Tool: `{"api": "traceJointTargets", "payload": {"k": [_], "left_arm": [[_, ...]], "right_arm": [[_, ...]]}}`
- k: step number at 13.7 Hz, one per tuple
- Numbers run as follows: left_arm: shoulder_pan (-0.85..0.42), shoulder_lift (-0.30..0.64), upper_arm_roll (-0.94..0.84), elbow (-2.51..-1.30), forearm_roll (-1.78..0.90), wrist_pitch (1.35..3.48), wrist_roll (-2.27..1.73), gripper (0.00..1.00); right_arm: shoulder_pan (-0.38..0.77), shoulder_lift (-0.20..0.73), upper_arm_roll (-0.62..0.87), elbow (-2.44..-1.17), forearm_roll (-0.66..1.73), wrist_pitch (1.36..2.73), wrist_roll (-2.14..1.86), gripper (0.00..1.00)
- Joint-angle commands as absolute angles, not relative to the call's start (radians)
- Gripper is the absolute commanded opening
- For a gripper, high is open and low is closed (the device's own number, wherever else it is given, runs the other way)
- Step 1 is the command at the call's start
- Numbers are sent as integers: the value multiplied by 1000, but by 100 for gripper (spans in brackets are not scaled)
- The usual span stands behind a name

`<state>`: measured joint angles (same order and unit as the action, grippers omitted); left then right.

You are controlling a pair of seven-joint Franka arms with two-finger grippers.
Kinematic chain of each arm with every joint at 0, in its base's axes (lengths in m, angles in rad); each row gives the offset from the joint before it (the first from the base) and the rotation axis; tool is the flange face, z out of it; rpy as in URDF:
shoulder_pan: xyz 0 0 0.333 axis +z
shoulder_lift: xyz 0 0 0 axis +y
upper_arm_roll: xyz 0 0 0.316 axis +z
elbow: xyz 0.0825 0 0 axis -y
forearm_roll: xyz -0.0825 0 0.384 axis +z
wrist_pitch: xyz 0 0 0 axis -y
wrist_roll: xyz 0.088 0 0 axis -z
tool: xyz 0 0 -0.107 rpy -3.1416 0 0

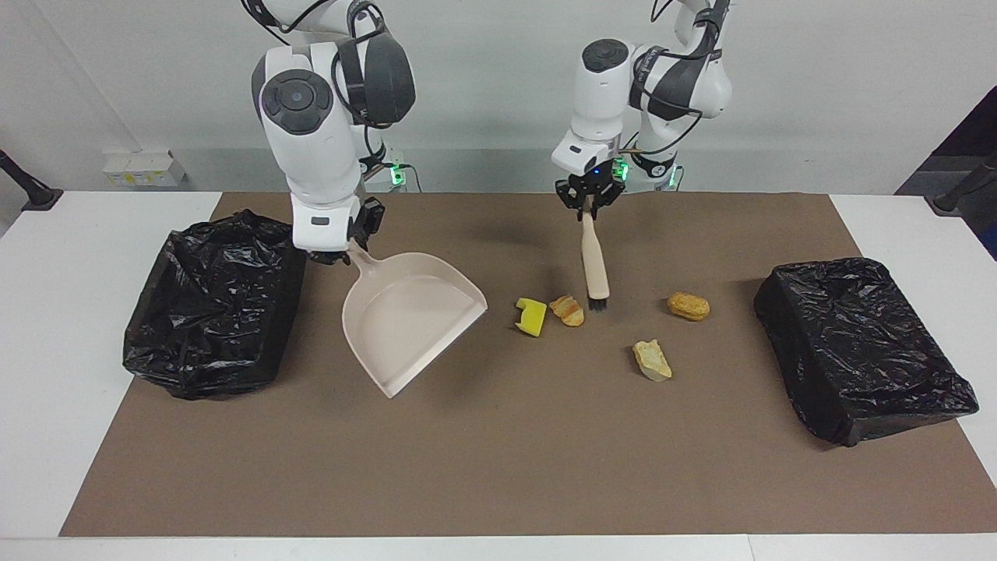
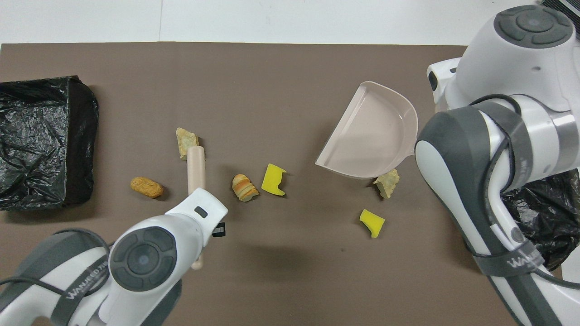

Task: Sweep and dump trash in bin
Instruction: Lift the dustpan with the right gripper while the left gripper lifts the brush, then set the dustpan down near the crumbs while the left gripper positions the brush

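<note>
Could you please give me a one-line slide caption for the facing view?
Right gripper lifts the dustpan while left gripper dangles the brush over the trash.

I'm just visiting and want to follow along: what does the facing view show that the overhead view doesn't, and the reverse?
Facing only: the right tool shut on the handle of the dustpan, and dark bristles on the brush. Overhead only: a yellow chunk and a tan lump, hidden from the facing view by the dustpan. Both: dustpan, brush, the bin at the right arm's end and the bin at the left arm's.
</note>
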<state>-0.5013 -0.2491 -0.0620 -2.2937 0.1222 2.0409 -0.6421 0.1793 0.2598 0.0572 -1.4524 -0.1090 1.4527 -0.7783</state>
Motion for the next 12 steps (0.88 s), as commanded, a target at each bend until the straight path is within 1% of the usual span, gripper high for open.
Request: {"api": "traceJointTargets", "payload": {"k": [1, 4, 5, 6, 7, 9, 10, 12], "left_arm": [[-373, -190, -77, -2231, 169, 2014, -554, 0], [-218, -172, -77, -2224, 173, 2035, -367, 0], [-163, -158, -77, -2224, 173, 2055, -300, 0], [-119, -153, -77, -2226, 173, 2087, -258, 0], [-68, -147, -77, -2224, 173, 2112, -215, 0], [26, -140, -77, -2229, 198, 2164, -134, 0], [50, -141, -77, -2240, 219, 2183, -133, 0], [55, -149, -77, -2295, 232, 2201, -146, 0]], "right_arm": [[193, 195, 69, -1610, -146, 1561, -870, 0], [247, 163, 69, -1718, -172, 1617, -873, 0], [268, 141, 69, -1782, -172, 1664, -870, 0], [278, 109, 69, -1858, -170, 1749, -868, 0], [278, 95, 71, -1906, -170, 1799, -868, 0], [285, 80, 71, -1925, -170, 1795, -887, 0], [307, 69, 71, -1940, -172, 1801, -912, 0], [314, 71, 71, -1959, -175, 1819, -934, 0]]}}
